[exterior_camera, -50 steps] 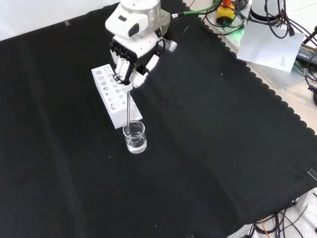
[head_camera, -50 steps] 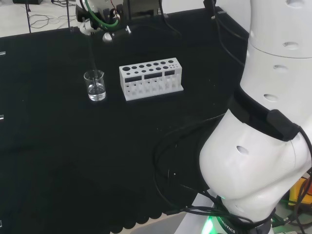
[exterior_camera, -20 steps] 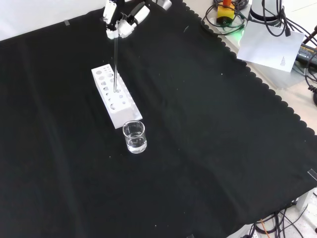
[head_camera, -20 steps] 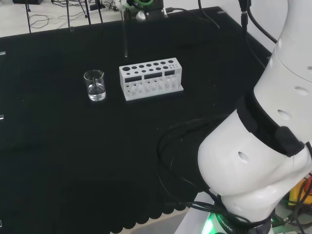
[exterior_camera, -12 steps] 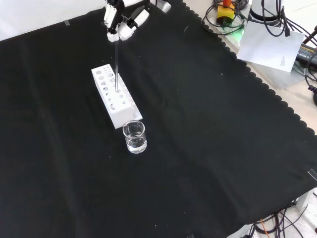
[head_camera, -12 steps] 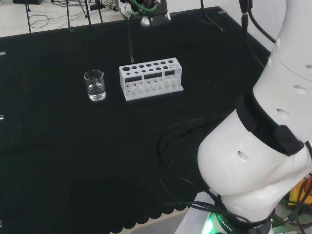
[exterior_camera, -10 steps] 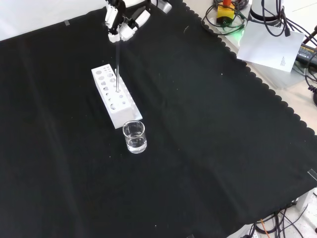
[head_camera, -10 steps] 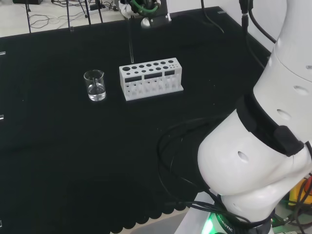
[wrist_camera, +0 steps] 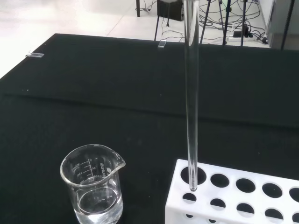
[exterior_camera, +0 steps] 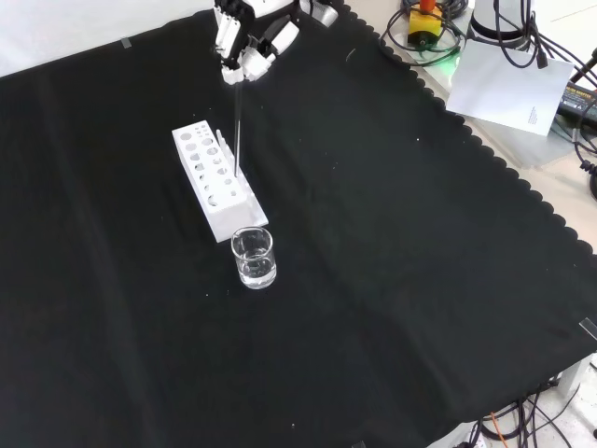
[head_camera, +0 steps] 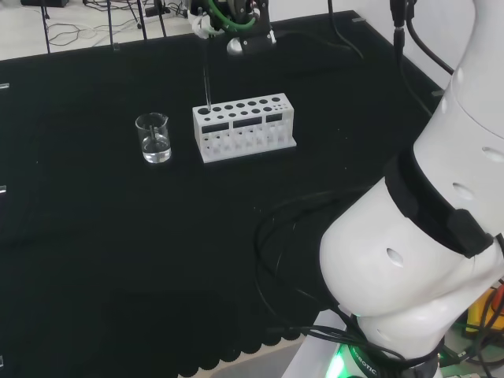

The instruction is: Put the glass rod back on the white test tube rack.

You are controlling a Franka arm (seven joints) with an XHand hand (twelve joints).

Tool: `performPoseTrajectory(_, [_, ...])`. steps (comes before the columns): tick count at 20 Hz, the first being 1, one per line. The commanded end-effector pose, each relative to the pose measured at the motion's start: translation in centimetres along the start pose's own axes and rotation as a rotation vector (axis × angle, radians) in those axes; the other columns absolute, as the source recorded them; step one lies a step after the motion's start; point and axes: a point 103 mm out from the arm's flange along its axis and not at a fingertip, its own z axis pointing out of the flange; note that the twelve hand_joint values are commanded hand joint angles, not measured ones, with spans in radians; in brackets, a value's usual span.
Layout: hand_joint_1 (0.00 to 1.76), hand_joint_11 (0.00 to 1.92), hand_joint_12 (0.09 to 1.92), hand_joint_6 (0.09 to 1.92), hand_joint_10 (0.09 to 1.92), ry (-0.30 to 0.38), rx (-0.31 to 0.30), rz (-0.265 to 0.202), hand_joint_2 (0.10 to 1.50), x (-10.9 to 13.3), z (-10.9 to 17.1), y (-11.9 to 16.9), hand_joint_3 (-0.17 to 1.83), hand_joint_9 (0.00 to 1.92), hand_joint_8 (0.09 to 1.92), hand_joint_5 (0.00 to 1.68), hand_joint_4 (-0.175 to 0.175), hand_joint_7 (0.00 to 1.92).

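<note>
While a beaker with some clear liquid stands just beside the white test tube rack, the glass rod hangs upright over that rack's beaker end, its tip seemingly just above a hole, pinched by the hand above.

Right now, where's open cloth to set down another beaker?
In the front view, the cloth right of the rack and beaker is bare, as is the stretch below the beaker. It is crowded at the rack, where the hand holds the rod.
</note>
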Motion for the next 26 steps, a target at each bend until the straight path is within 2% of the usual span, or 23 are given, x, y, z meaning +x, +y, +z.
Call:
performPoseTrajectory(1, [1.31,1.69,0.81,0.55,0.95,0.012,0.013,0.000,1.11,1.1,0.9,0.5,-0.17,1.63,0.91,1.13,-0.175,1.23])
performPoseTrajectory(4, [1.31,1.69,0.81,0.55,0.95,0.029,0.000,0.001,1.11,1.3,0.9,1.5,-0.17,1.63,0.91,1.13,-0.175,1.23])
performPoseTrajectory(9, [1.31,1.69,0.81,0.55,0.95,0.024,0.010,-0.004,1.11,0.4,1.5,1.8,-0.17,1.63,0.91,1.13,-0.175,1.23])
performPoseTrajectory(11, [1.31,1.69,0.81,0.55,0.95,0.007,0.024,-0.008,1.11,1.1,1.6,2.5,-0.17,1.63,0.91,1.13,-0.175,1.23])
performPoseTrajectory(16, [1.31,1.69,0.81,0.55,0.95,0.009,0.031,-0.002,1.11,1.1,1.8,2.8,-0.17,1.63,0.91,1.13,-0.175,1.23])
performPoseTrajectory(23, [1.31,1.69,0.81,0.55,0.95,0.023,0.013,-0.005,1.11,-0.2,1.6,1.4,-0.17,1.63,0.91,1.13,-0.175,1.23])
performPoseTrajectory(26, [1.31,1.69,0.81,0.55,0.95,0.012,0.020,0.002,1.11,0.8,1.8,2.3,-0.17,1.63,0.91,1.13,-0.175,1.23])
